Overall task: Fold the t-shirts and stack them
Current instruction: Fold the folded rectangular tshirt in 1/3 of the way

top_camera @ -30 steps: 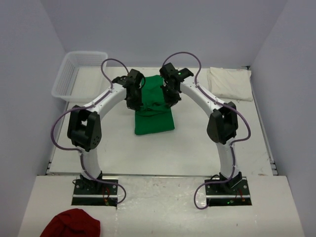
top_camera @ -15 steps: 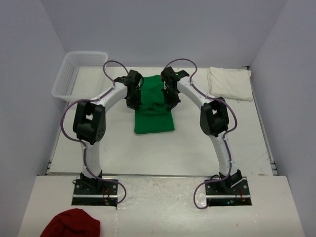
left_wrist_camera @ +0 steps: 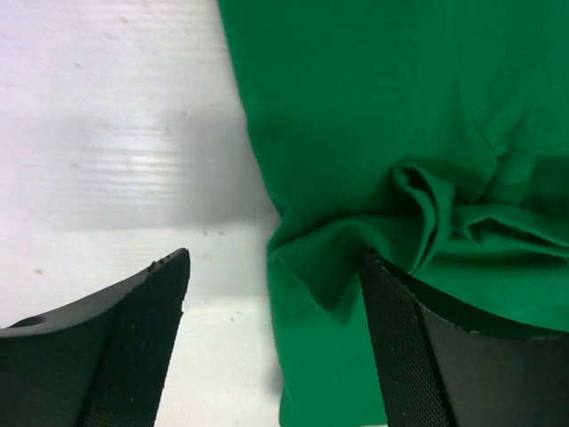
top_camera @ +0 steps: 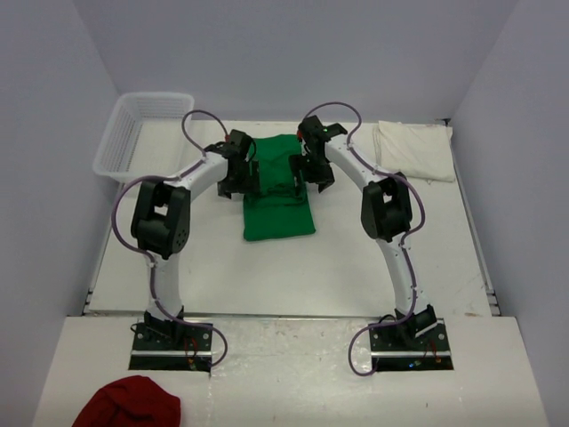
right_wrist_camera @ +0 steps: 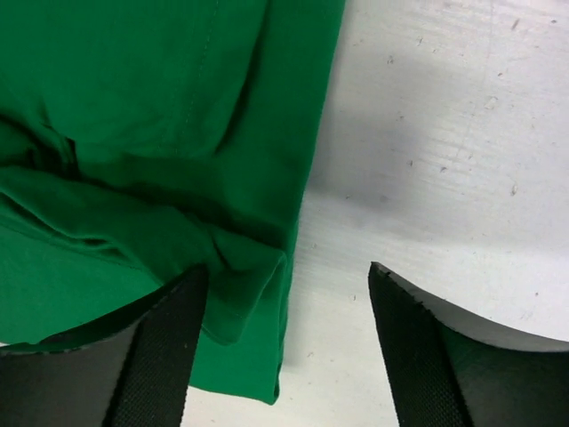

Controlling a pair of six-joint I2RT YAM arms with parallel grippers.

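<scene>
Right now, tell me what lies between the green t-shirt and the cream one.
In the top view, only the right arm crosses bare table between the green t-shirt and the cream t-shirt.

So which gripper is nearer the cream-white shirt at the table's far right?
Right. The right gripper hangs over the green shirt's right edge, on the side toward the cream-white shirt; the left gripper is over its left edge, farther off.
</scene>
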